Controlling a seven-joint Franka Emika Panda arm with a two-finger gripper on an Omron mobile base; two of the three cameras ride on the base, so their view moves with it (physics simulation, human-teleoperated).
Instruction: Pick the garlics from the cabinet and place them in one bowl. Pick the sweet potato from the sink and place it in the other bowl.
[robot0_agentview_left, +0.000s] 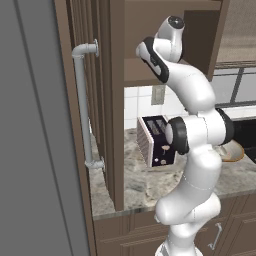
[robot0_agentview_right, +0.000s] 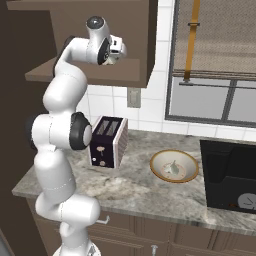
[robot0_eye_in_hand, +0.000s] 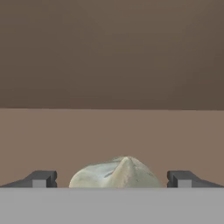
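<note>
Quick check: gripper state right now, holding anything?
Gripper: open, fingertips standing on either side of a garlic on the cabinet shelf, not closed on it.

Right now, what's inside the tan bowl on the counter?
One garlic lies inside the tan bowl, seen from the right base view. In the left base view the arm covers most of the bowl. A second garlic sits on the cabinet shelf between the open claw tips.
</note>
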